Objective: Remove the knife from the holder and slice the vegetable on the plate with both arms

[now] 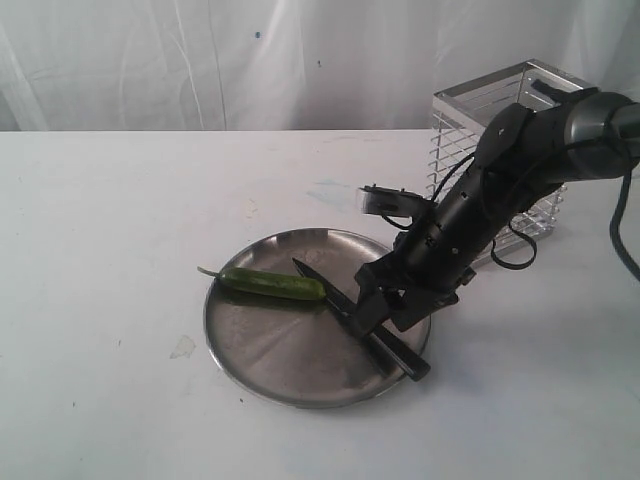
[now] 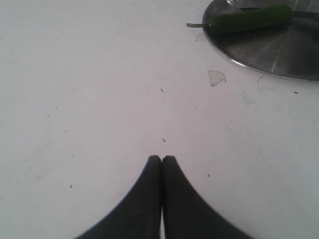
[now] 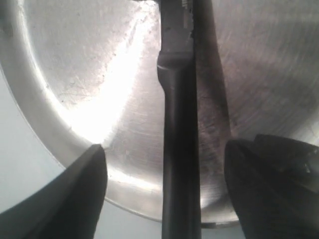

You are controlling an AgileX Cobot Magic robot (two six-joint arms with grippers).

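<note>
On the round steel plate at 3 o'clock lies the slim black-handled knife, out of the chrome wire holder, right gripper spread open around its handle, left gripper pinched closed on nothing, small green vegetable looks uncut

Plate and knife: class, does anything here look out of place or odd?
Yes. The knife lies flat across the plate, its handle sticking out over the rim, with the right gripper open around the handle rather than clamped on it. The vegetable looks uncut. A small pale scrap lies on the table beside the plate.
</note>
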